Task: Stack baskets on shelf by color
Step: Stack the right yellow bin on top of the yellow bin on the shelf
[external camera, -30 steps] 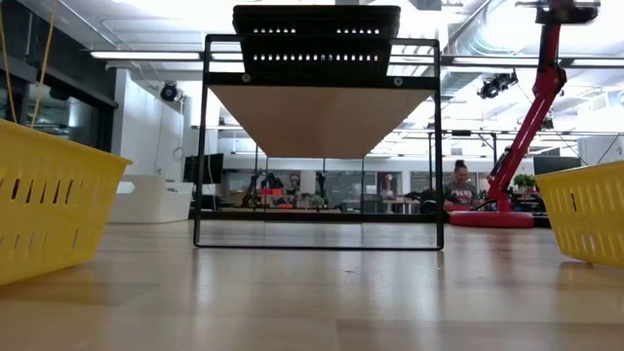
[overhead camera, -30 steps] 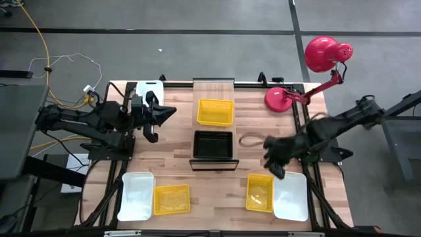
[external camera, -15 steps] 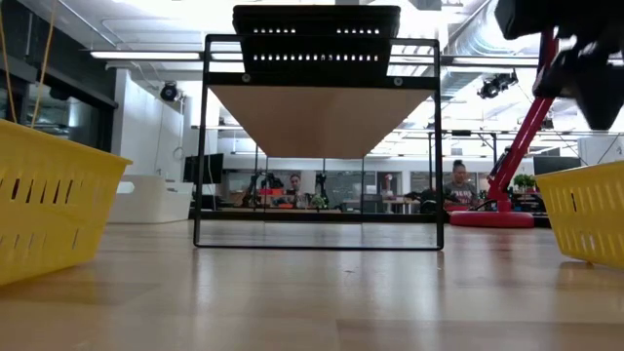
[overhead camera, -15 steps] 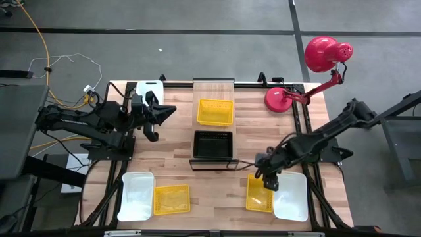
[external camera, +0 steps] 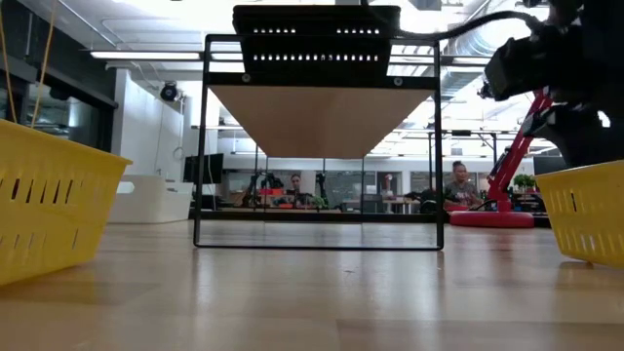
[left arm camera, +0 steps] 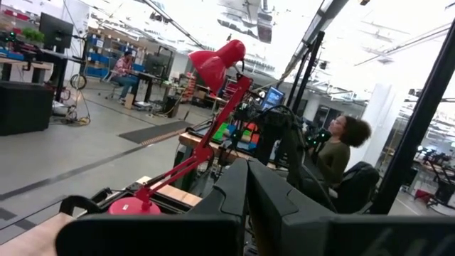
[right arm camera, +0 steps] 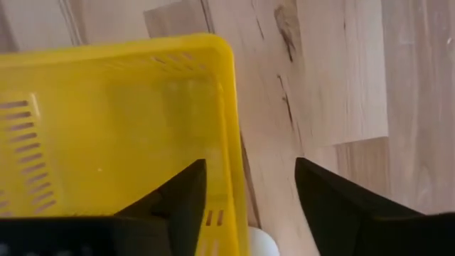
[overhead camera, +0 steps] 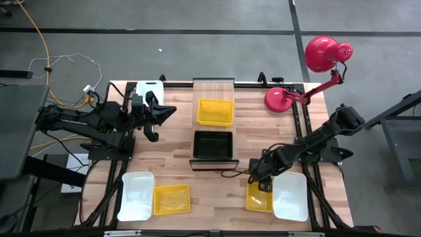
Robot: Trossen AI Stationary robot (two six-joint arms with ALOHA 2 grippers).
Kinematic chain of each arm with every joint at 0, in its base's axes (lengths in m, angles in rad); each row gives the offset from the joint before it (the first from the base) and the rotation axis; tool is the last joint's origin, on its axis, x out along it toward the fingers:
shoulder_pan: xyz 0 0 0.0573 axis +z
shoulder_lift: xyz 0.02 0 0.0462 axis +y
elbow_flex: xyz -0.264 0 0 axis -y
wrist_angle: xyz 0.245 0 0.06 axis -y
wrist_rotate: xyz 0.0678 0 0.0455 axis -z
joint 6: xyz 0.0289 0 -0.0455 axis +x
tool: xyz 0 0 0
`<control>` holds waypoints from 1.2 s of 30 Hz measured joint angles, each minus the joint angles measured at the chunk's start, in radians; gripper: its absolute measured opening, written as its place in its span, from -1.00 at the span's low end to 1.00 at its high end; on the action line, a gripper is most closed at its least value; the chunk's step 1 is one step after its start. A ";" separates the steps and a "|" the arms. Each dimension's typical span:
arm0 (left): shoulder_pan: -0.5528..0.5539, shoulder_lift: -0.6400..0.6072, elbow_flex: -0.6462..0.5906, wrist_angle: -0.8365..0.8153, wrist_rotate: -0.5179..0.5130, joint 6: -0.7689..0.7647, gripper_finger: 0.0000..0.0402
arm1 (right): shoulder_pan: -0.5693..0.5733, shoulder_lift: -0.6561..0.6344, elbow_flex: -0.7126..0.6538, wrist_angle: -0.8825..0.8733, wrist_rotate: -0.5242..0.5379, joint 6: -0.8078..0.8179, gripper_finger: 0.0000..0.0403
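Though shelved, black basket [overhead camera: 212, 144] empty

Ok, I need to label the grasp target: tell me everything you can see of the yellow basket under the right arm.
The yellow basket is a shallow rectangular plastic tray with slotted mesh sides, a smooth rim and rounded corners. It sits upright and empty on the wooden tabletop at the front right, its long side close against a white basket. The right hand hovers open over its rim, one finger inside the wall, the other outside, not yet gripping.
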 joint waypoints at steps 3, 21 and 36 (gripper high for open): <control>0.000 0.000 0.000 0.000 0.000 0.000 -1.00 | 0.000 0.022 0.000 -0.001 -0.001 -0.019 -0.28; 0.000 0.000 0.000 -0.010 -0.016 0.000 -1.00 | -0.027 -0.287 0.043 0.028 -0.283 0.023 -0.99; -0.001 -0.002 0.000 0.308 0.221 0.188 -1.00 | -0.386 -0.369 0.477 0.082 0.495 0.293 -1.00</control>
